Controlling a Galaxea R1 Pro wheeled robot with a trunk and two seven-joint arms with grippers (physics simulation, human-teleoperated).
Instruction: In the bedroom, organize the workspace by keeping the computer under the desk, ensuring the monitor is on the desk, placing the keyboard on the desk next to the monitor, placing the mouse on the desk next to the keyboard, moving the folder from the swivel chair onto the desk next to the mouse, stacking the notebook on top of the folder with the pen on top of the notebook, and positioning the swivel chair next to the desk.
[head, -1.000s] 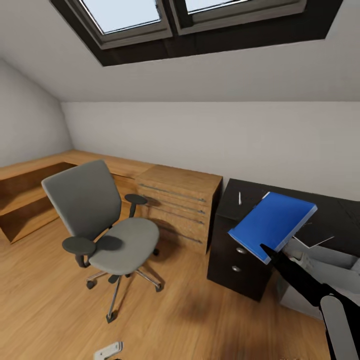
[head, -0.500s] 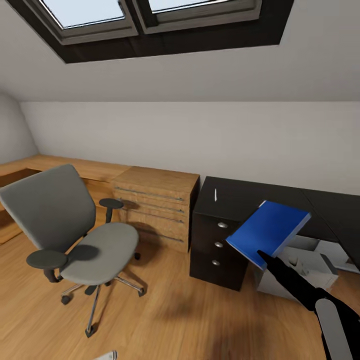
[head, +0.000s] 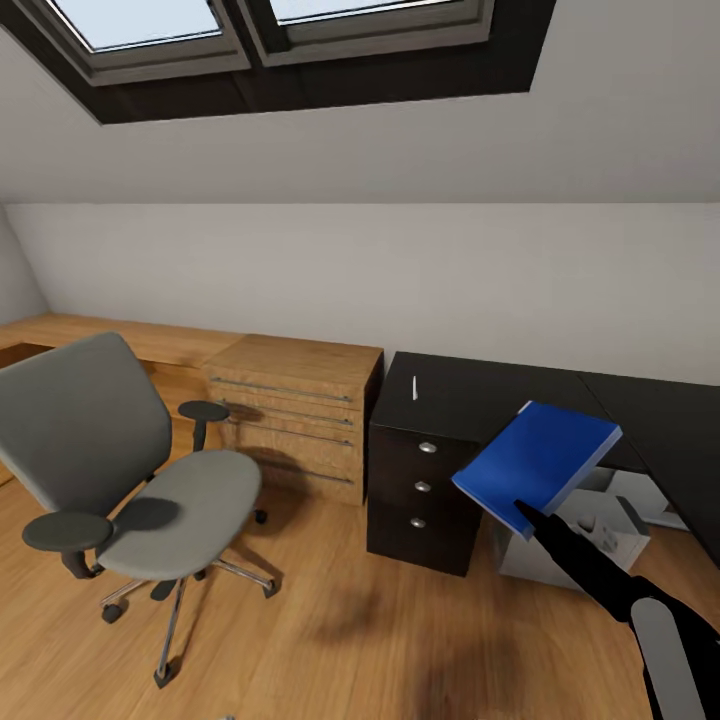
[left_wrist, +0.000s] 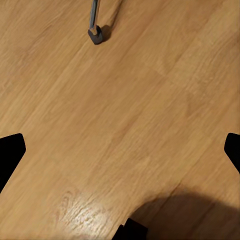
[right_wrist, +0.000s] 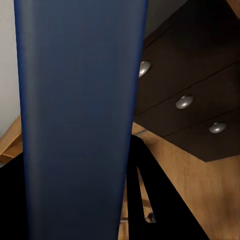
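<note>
Folder (head: 540, 460) is clamped by its near corner in the right pincer (head: 527, 513), held tilted in the air in front of the desk (head: 480, 395), its long axis rising toward that black surface. Left pincer (left_wrist: 120, 150) hangs apart over floor.

Blue folder (head: 540, 460) tilted, held in front of black desk (head: 500, 395).

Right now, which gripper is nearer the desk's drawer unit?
Right. The right gripper holds the folder up just beside the drawer unit. The left gripper hangs open over bare wooden floor near a chair caster.
</note>
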